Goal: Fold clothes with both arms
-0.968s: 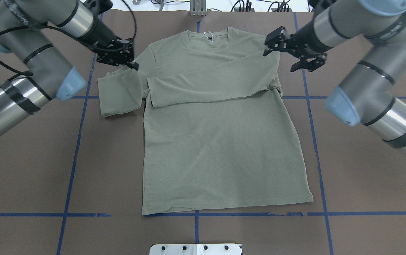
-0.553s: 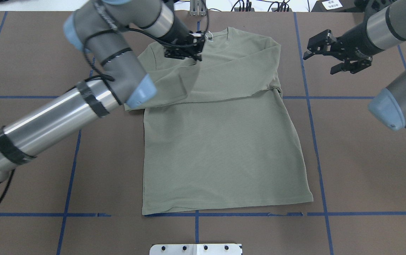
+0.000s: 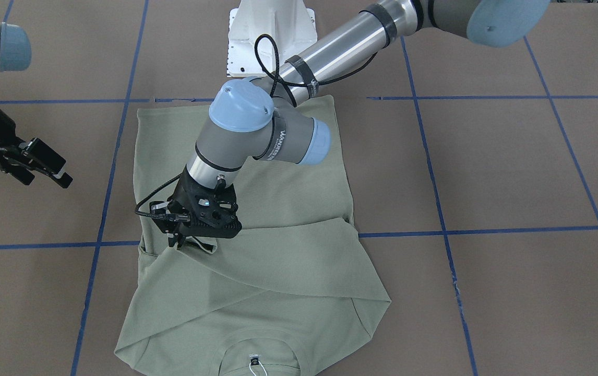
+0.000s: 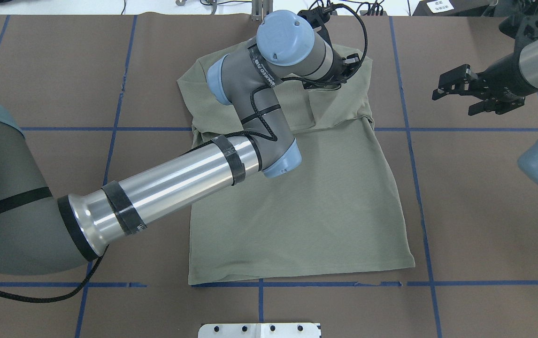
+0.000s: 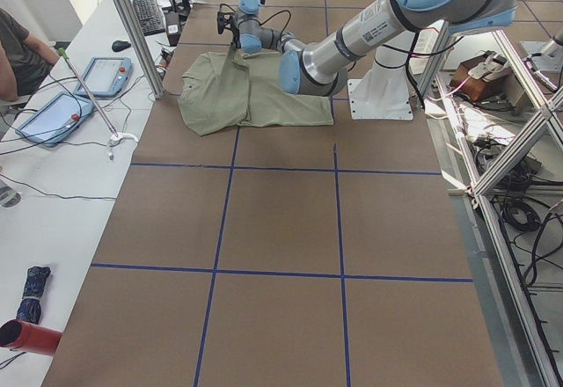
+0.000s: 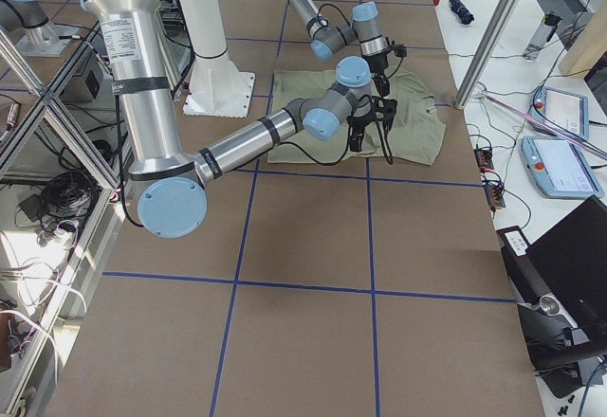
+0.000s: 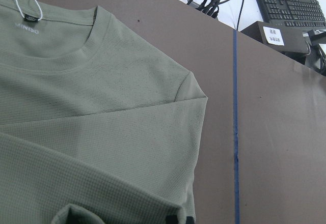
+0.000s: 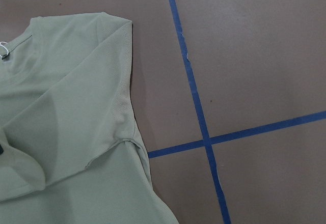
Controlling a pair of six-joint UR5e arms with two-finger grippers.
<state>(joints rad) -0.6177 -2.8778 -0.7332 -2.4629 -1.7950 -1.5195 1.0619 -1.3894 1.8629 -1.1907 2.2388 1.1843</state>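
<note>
The left tool [image 3: 183,240] is pictured closed tight on the cuff end of a sleeve [image 3: 288,261], which is drawn across the chest of a sage-green long-sleeved shirt [image 4: 297,211]. The fingertips are largely masked by the wrist in the overhead view. Beneath that sleeve, the other sleeve [image 4: 339,115] is seen already laid flat across the chest from the opposite shoulder. The left arm [image 4: 180,176] is stretched low over the garment, and part of the torso is hidden by it.

The right tool [image 3: 51,166] is held above bare brown paper off to the robot's right of the shirt. Its jaws are parted, nothing is gripped, and no cloth is touched.

The shirt is spread on the paper-covered bench [image 4: 485,211], hem toward the robot and round neck toward the far side. A black neck label [image 3: 253,361] and a white hang tag [image 3: 257,369] are shown at the collar. The garment is framed by blue tape lines [image 4: 421,202].
</note>
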